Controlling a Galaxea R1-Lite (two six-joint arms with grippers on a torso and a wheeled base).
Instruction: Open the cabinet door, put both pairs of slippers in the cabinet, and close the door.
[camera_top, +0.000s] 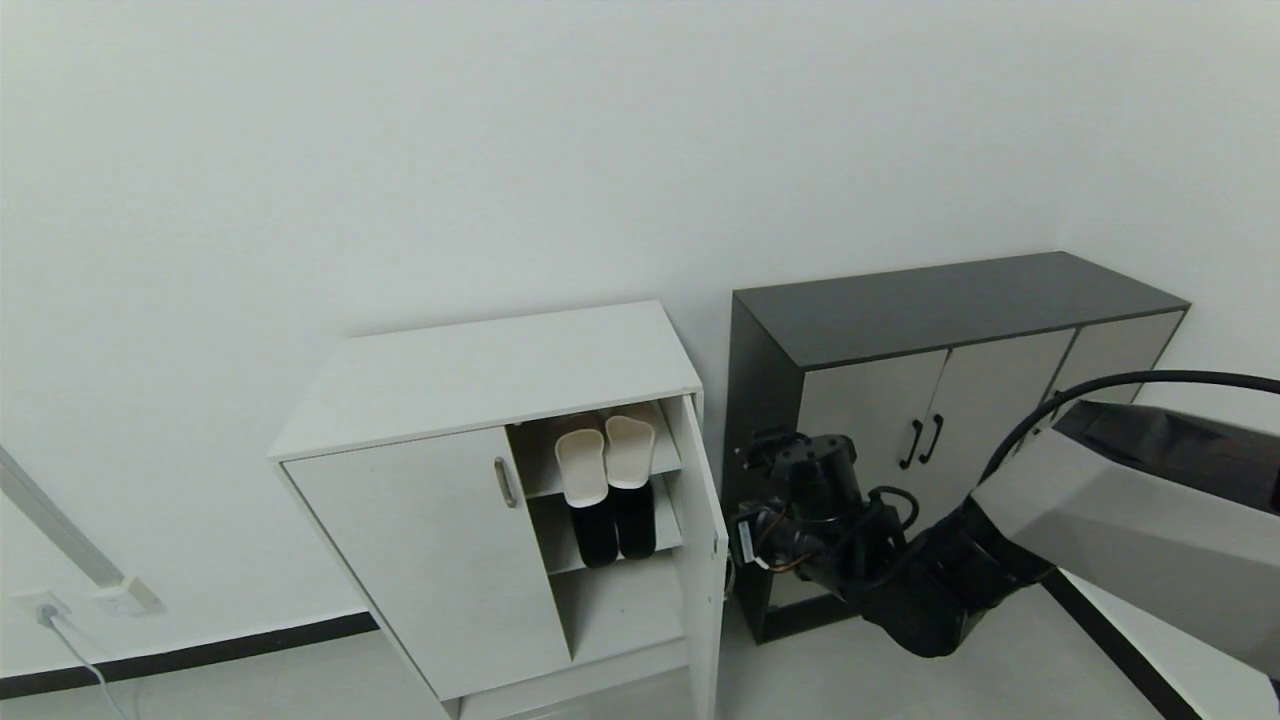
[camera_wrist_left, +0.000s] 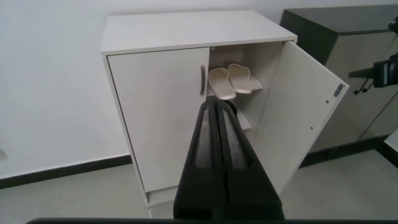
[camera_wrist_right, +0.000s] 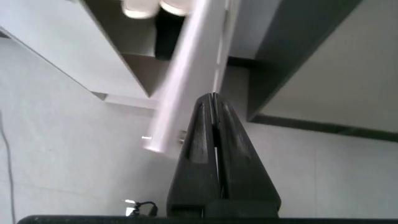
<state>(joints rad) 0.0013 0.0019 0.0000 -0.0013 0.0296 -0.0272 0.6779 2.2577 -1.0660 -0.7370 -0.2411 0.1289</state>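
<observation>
Just outside the open cabinet door (camera_top: 700, 520), we are holding the right gripper (camera_wrist_right: 215, 102) — fingers together — best placed for pushing it shut.

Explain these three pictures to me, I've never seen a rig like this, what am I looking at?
This is a two-armed robot. The large picture comes from a camera on its head, looking down at a white cabinet whose door stands open. Inside, beige slippers lie on the upper shelf, black slippers on the one below. A dark cabinet stands beside it. The other two pictures come from cameras on the wrists; the black wedge in each is that arm's gripper. The left gripper faces the open cabinet, the right gripper is close to the door's edge. Both are shut and hold nothing.
</observation>
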